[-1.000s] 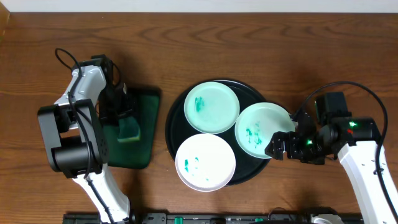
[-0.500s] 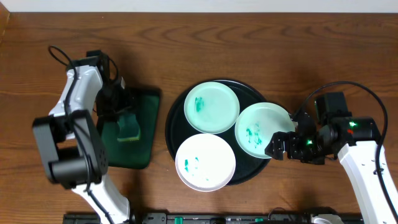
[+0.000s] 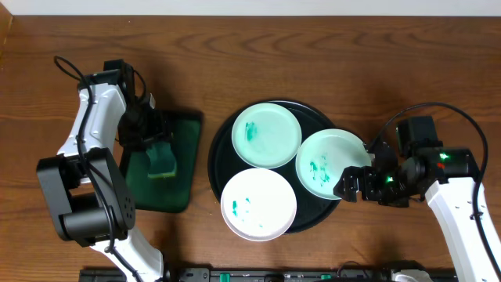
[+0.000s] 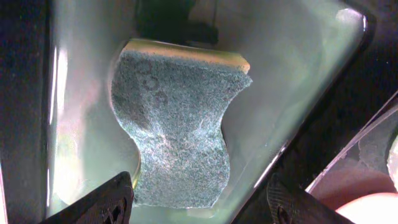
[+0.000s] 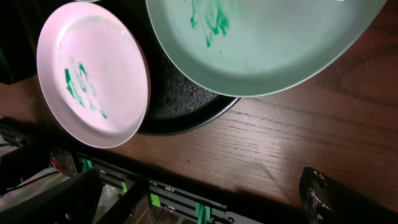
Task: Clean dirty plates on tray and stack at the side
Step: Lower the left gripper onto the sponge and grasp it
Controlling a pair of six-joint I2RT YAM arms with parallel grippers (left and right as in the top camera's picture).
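Now, overhead: three green-smeared plates lie on the tray; my left gripper hangs left of the tray, right gripper at its right rim. Left wrist: jaws apart above sponge. Right wrist: jaws wide apart.

On the black tray we see teal-smeared plates: far plate inside, right plate and near plate overhanging its edges.

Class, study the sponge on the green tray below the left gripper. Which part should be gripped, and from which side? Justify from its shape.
Probably grip the sponge across its narrowed waist, coming straight down from above. It lies flat, scouring face up, on the green tray, so only its side edges are free, and the open left gripper straddles them.
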